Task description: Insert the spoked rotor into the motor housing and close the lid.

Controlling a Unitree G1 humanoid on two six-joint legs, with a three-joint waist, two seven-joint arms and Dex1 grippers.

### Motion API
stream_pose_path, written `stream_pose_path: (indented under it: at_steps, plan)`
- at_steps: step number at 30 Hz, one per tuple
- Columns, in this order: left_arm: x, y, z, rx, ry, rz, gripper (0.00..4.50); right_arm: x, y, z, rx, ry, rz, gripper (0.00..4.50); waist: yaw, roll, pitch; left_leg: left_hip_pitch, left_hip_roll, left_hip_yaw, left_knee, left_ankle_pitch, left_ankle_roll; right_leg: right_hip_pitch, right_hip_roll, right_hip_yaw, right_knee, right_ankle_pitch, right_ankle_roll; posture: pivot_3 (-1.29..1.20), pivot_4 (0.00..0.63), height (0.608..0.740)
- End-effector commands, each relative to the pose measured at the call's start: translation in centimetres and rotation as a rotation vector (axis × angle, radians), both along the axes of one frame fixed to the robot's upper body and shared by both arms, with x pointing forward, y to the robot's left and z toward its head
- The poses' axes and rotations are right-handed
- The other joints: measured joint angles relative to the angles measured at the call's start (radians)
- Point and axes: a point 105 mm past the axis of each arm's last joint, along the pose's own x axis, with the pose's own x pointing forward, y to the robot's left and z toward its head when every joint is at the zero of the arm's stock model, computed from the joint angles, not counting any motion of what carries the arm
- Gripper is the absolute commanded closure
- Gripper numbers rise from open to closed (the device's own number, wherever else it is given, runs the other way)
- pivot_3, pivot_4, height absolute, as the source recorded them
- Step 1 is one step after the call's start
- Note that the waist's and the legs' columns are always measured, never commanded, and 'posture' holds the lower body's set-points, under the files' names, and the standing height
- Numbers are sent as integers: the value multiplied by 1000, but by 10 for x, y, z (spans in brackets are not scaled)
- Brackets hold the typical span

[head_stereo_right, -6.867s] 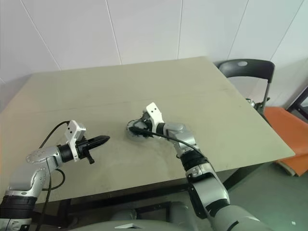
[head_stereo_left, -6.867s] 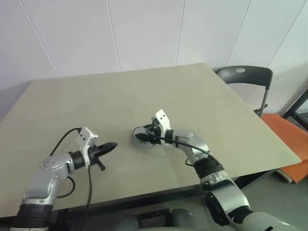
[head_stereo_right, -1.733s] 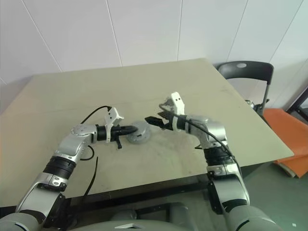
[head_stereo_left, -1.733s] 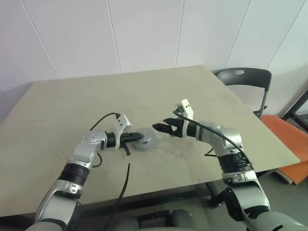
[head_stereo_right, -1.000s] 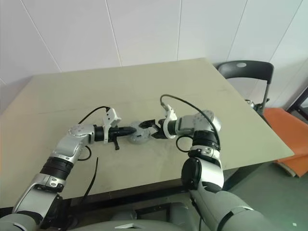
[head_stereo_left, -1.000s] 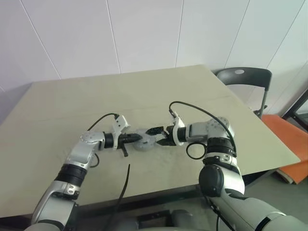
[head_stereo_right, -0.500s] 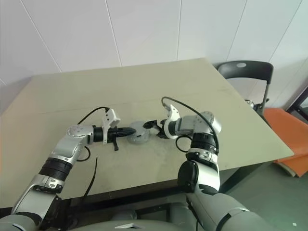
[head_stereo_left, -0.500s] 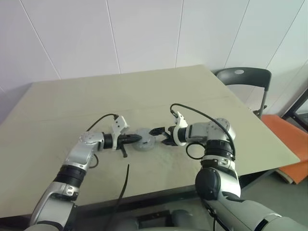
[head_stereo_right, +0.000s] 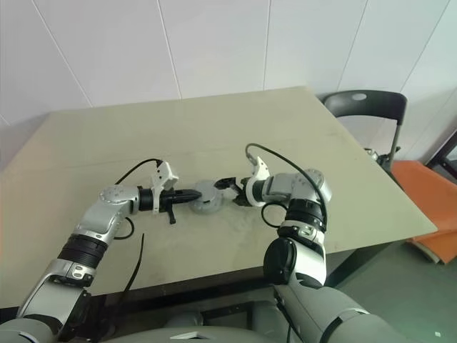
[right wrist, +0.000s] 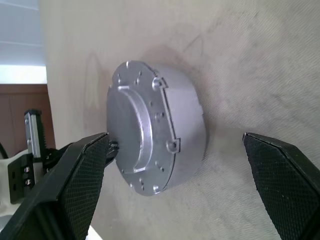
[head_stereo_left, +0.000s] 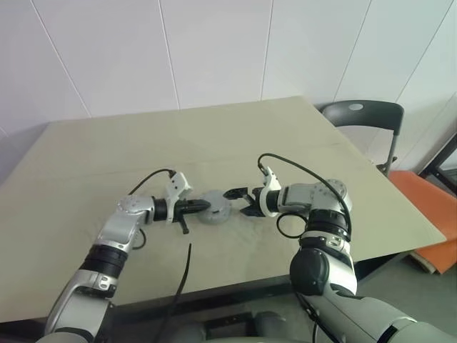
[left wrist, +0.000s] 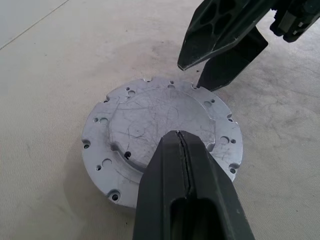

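Left gripper fingers pressed together, tips over the near edge of the lid, holding nothing. Right gripper fingers spread wide, empty, tips just beside the far side of the motor housing. Lid sits seated on the housing, assembly flat on the table between both grippers.

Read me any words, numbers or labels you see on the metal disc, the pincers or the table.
None: no text shows anywhere.
The grey metal disc bears only screw holes and scratches.
The left pincer, the right pincer and the table carry no markings.
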Motion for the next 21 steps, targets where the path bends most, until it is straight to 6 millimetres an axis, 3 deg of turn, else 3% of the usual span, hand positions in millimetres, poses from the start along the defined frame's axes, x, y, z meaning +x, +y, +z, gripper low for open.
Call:
stream_pose_path:
  at_steps: [1, 13, 21]
  plan:
    - [-8, 7, -26, 66, 90, 15, 4500, -12, 51, 16, 95, -15, 142, 36, -1, 0, 0, 0, 0, 0, 0, 0, 0, 0, 0, 0, 0, 0, 0, 0, 0, 740]
    - [-7, 11, -25, 64, 87, 31, 4500, -8, 52, 26, 146, -24, 149, 36, -1, 1, 1, -1, 0, 0, 0, 0, 0, -1, 0, 0, -1, 0, 0, 0, 0, 740]
    - [-8, 12, -26, 67, 87, 36, 4500, -1, 45, 14, 174, 3, 67, 36, -1, 1, 1, -1, 0, 0, -1, 0, 0, -1, 0, 0, -1, 0, 0, 0, 0, 740]
